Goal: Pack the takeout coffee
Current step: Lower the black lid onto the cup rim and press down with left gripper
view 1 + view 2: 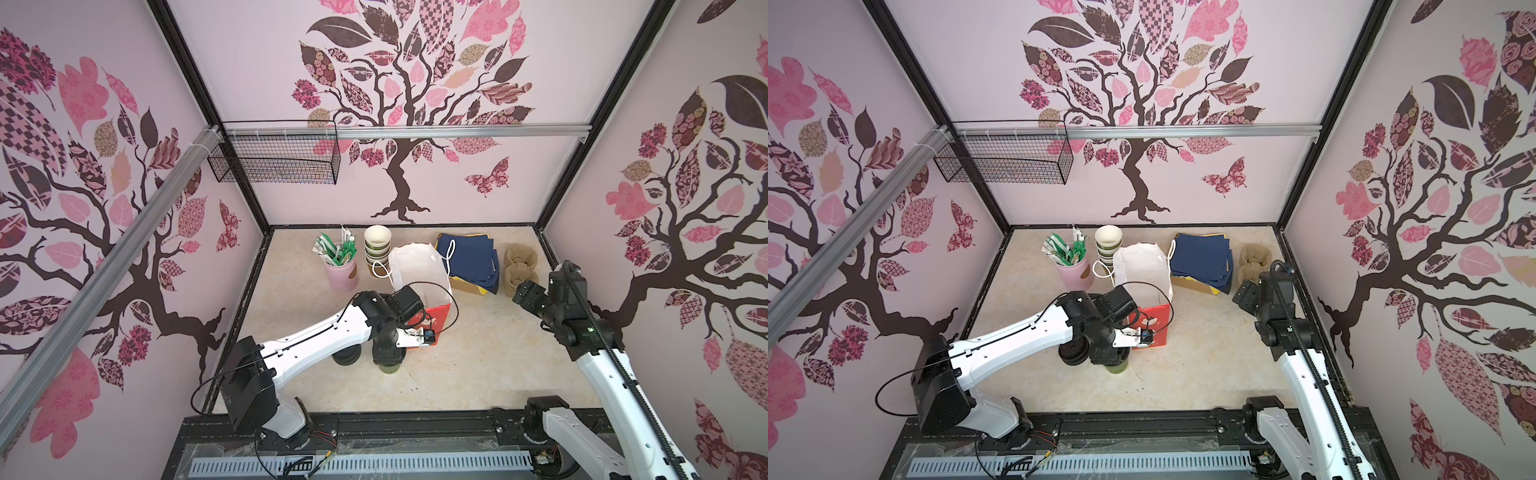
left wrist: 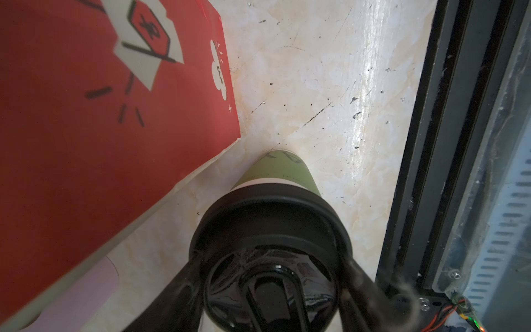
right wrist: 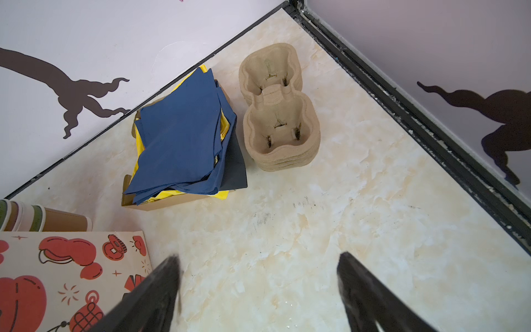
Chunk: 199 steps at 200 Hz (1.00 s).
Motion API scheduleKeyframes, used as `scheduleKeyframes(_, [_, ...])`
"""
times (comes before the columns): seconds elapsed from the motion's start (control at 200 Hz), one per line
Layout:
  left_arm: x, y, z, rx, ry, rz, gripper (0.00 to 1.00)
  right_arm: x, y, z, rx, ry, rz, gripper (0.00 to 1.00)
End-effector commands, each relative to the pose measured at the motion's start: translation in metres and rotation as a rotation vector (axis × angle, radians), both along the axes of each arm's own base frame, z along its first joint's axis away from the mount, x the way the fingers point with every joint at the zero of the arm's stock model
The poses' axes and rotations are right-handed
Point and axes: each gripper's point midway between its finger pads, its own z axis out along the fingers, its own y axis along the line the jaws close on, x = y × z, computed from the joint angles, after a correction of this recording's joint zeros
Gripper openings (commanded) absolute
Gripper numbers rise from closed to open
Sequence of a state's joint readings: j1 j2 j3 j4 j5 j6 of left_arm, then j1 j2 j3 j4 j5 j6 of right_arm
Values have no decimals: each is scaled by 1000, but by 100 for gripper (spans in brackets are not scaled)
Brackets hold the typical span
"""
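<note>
At the middle of the table [image 2: 316, 86], just in front of the red paper bag [image 2: 115, 149], one green cup [image 2: 281, 172] stands upright. The left gripper [image 2: 271, 257] has its jaws clamped on the cup's black lid [image 2: 270, 218]. Toward the right edge, the right gripper [image 3: 258, 258] hangs with its jaws wide apart and empty. It is near the pulp cup carriers [image 3: 278, 115] and folded blue bags [image 3: 184, 135].

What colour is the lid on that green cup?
Glossy black. The lid on the green cup shows best in the left wrist view.
</note>
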State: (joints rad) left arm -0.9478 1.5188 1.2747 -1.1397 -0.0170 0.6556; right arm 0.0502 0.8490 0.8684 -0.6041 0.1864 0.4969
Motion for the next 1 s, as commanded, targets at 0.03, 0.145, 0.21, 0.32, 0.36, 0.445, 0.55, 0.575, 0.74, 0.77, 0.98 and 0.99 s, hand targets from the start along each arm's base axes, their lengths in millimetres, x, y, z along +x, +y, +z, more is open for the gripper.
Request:
scheduleKeyframes(0.03, [-7,6,-9,29,36,10,67,-5,-2,-1,-8,7,-6,89])
scheduleKeyframes(0.145, [-4,10,-13,61,23,19,67,-5,-2,-1,-11,8,-5,89])
scheduleKeyframes(0.21, [-4,11,-14,66,21,26,67,-6,-2,-1,-12,8,-4,89])
scheduleKeyframes(0.32, [-5,10,-12,60,32,34,68,-6,-2,-1,-14,6,-5,89])
scheduleKeyframes(0.36, [-6,9,-13,60,40,34,69,-6,-2,0,-14,4,-5,89])
scheduleKeyframes(0.445, [-7,11,-15,72,44,36,70,-6,-2,0,-15,3,-4,89])
scheduleKeyframes(0.55, [-8,12,-18,76,50,37,70,-6,-2,1,-17,1,-4,89])
scheduleKeyframes(0.575, [-8,12,-19,79,53,38,70,-6,-2,1,-17,1,-4,89])
scheduleKeyframes(0.74, [-9,19,-28,117,56,47,70,-8,-3,0,-19,3,-6,89])
scheduleKeyframes(0.77, [-9,20,-29,124,55,48,70,-8,-3,-1,-20,5,-7,89])
scheduleKeyframes(0.98, [-8,26,-35,155,48,51,72,-9,-2,-2,-11,6,-5,89])
scheduleKeyframes(0.99, [-8,26,-35,155,48,51,72,-9,-2,-2,-11,7,-5,89])
